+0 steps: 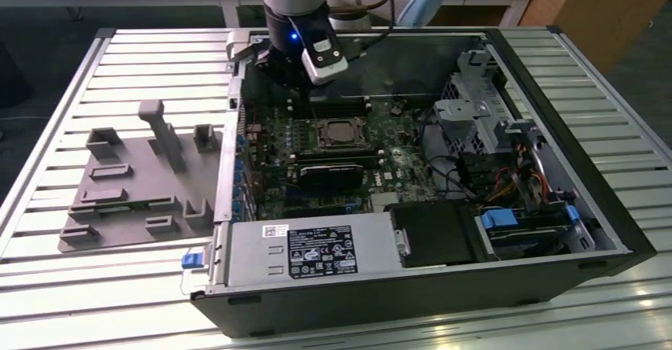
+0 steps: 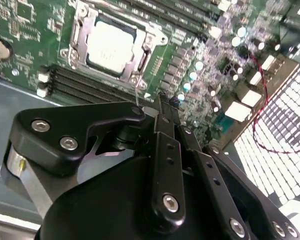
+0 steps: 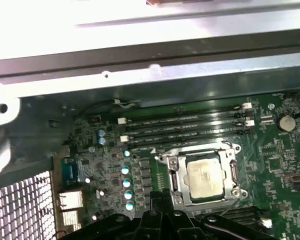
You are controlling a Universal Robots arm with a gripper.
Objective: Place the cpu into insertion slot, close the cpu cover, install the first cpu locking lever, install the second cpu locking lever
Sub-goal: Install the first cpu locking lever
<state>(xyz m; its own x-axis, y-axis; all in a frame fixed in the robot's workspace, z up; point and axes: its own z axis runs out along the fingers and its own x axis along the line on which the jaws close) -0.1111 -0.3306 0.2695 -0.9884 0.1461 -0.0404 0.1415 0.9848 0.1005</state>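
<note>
Exterior view: arm (image 1: 297,8) at 11 o'clock of the cpu (image 1: 338,132) inside the computer case (image 1: 420,299); second wrist view: gripper (image 2: 160,102) fingers pressed together, empty, near the cpu seated under the lowered cpu cover (image 2: 79,31); first wrist view: same seating, fingers together.

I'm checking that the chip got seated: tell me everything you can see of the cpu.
The cpu is a small, flat square chip with a dull silvery-grey, metal-looking top. It lies level, seated on the green motherboard. The cpu cover, a thin silvery frame, lies down around its edges. The claw, shut, hangs apart from it.
</note>
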